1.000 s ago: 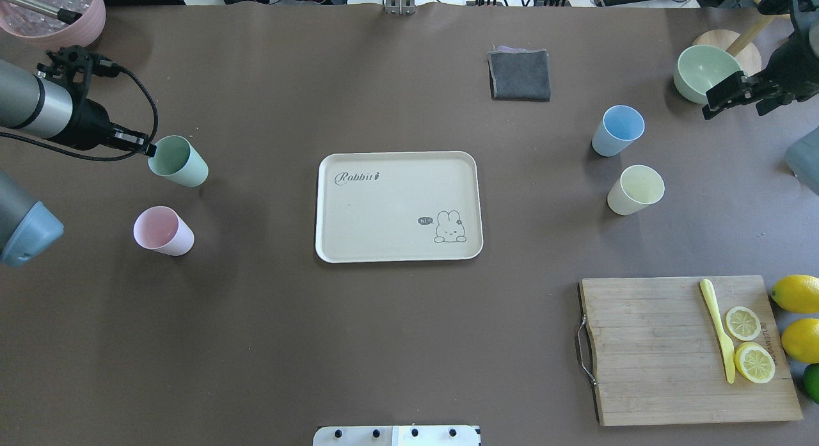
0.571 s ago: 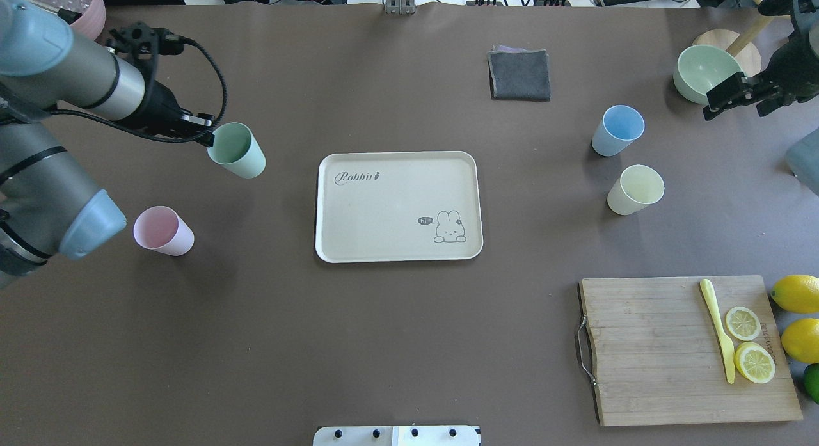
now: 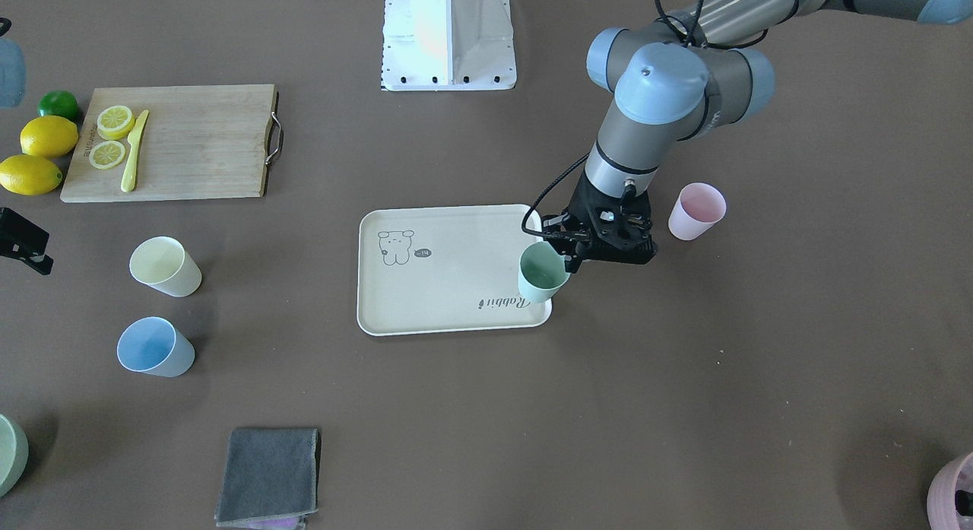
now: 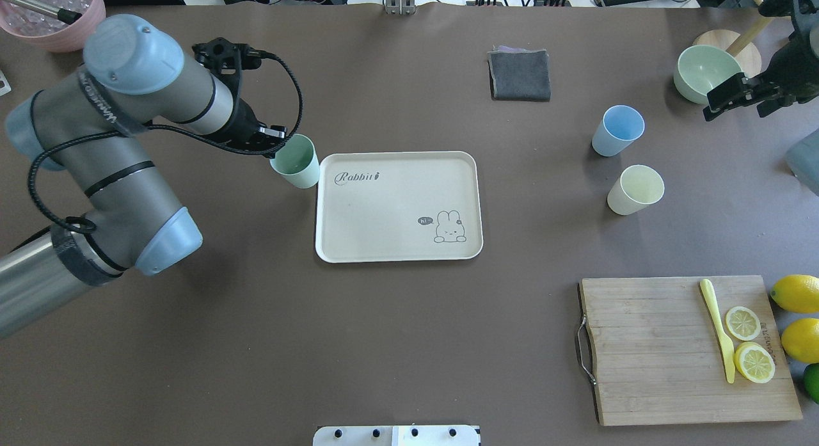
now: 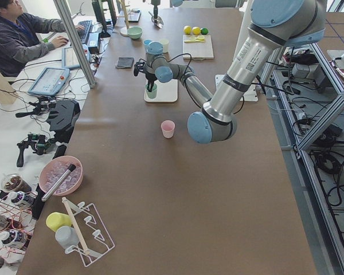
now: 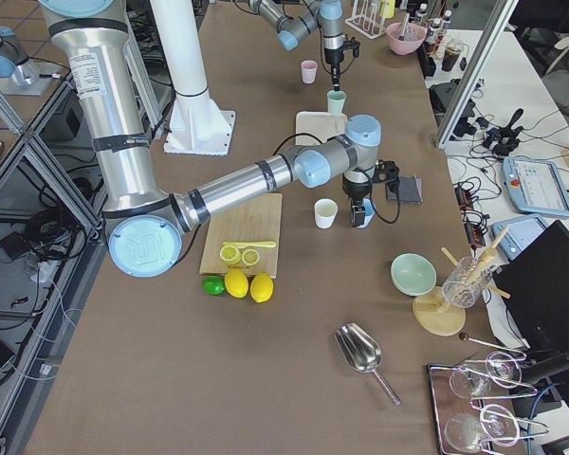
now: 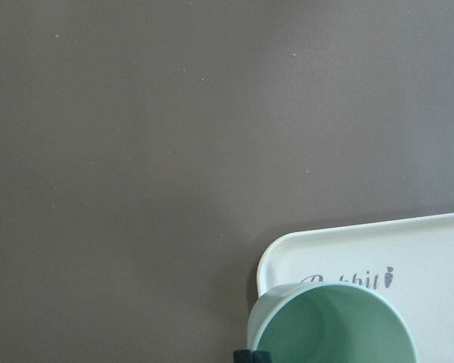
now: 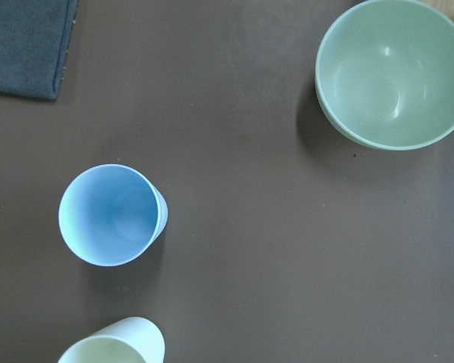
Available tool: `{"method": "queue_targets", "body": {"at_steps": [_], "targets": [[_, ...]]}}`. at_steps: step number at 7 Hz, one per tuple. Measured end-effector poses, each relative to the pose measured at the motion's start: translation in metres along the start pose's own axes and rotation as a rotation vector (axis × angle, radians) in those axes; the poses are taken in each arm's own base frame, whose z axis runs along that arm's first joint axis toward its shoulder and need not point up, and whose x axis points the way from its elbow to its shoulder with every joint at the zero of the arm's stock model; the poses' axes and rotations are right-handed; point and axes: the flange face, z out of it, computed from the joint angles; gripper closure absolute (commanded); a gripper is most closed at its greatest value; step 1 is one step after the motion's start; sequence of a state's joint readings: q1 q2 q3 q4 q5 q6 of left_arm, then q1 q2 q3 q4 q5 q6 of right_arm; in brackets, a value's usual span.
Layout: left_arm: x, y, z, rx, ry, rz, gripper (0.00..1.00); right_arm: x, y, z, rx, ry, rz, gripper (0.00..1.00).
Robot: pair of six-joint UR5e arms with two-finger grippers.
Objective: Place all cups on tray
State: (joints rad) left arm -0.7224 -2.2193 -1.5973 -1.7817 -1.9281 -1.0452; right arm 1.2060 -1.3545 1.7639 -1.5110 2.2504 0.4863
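Observation:
My left gripper (image 4: 276, 145) is shut on the rim of the mint green cup (image 4: 295, 160) and holds it upright over the cream tray's (image 4: 384, 203) corner by the "Rabbit" script; the left wrist view shows the cup (image 7: 333, 325) over that corner (image 7: 287, 253). The pink cup (image 3: 695, 211) stands on the table beside the left arm and is hidden behind the arm in the overhead view. The light blue cup (image 4: 617, 130) and the pale yellow cup (image 4: 635, 189) stand right of the tray. My right gripper (image 4: 742, 99) hangs open and empty near the blue cup (image 8: 110, 215).
A pale-green bowl (image 4: 707, 71) sits far right by the right gripper. A folded grey cloth (image 4: 519, 75) lies beyond the tray. A wooden cutting board (image 4: 652, 350) with lemon slices and a yellow knife is front right, lemons (image 4: 796, 294) beside it. A pink pot (image 4: 57, 17) sits far left.
My left arm has carried the mint green cup to the right, from the table's left side to the tray's left edge. The right arm has not moved.

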Motion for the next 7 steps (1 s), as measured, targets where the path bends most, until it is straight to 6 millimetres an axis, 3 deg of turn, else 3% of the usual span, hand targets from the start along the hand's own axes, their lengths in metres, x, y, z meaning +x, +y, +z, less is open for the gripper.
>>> {"method": "queue_targets", "body": {"at_steps": [2, 3, 5, 6, 7], "targets": [[0.013, -0.002, 0.012, 0.006, -0.015, 0.001, 1.0, -0.001, 0.0, 0.001, -0.002, 0.0, -0.001, 0.0], [0.017, 0.003, 0.017, 0.0, -0.016, 0.009, 0.02, -0.001, 0.001, 0.002, -0.004, 0.0, -0.001, 0.0], [0.024, 0.011, 0.017, -0.001, -0.002, 0.03, 0.02, -0.002, 0.0, 0.005, -0.008, 0.001, -0.003, 0.0], [0.024, 0.007, 0.007, 0.015, 0.017, 0.034, 0.02, -0.004, -0.002, 0.006, -0.009, 0.001, -0.005, 0.0], [0.01, -0.004, -0.015, 0.02, 0.038, 0.033, 0.02, -0.008, -0.009, 0.01, -0.013, 0.002, -0.006, 0.01]]}}
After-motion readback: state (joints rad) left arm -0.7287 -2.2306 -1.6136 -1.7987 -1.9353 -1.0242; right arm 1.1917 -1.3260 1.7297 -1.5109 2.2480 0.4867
